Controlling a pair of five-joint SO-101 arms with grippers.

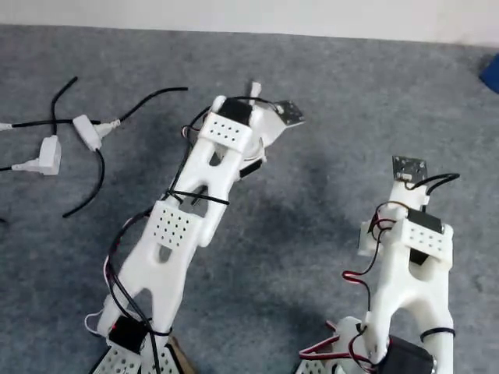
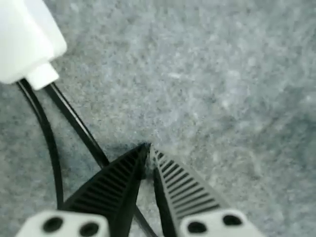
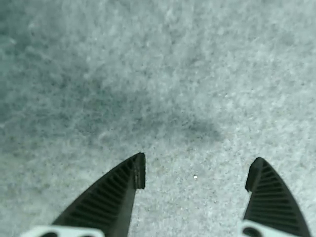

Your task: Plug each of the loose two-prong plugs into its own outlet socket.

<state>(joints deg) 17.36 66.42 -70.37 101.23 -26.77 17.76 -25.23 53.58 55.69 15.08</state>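
The left gripper is clenched, its ribbed tips touching. A black cord runs under its fingers, and it cannot be told whether the cord is pinched. Near it a white plug lies on the grey carpet. The right gripper is released, its jaws wide over bare carpet. Near the carpet's left edge lie a white connector and a second plug, just beside each other and well apart from both arms.
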